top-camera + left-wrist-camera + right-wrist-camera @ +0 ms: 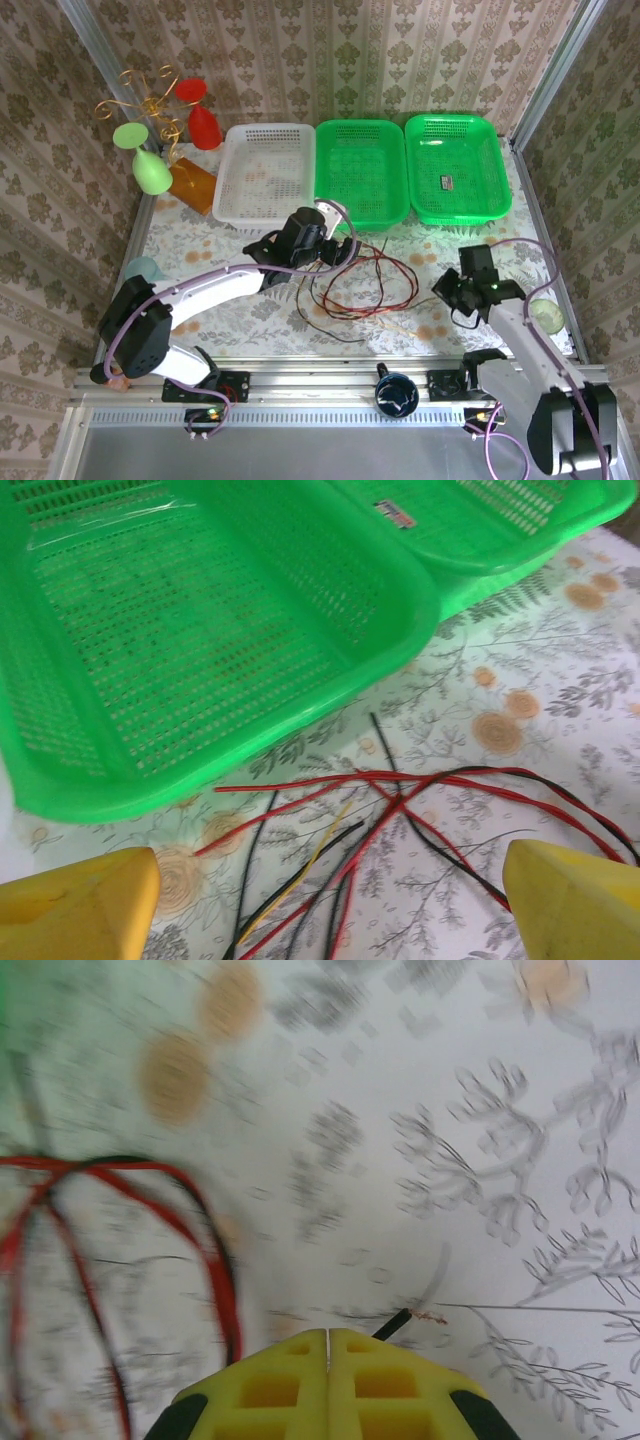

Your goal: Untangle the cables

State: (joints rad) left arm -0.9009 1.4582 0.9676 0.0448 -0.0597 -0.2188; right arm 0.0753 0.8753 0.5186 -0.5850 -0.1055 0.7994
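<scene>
Right wrist view's left side is smeared, so we only get the cables (222, 1280) as fuzzy red streaks. A black end is in sight at the right gripper's tips; we can't tell if it's pinched. Left wrist view: they run off the bottom edge.

We see bare tablecloth (260, 322) to the near left of the cables (360, 290); three baskets (362, 222) side by side wall off the far edge just behind them.

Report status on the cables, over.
Left claw open over the tangled cables. Right claw shut, black wire end at its tips. Green basket close beside left claw.
</scene>
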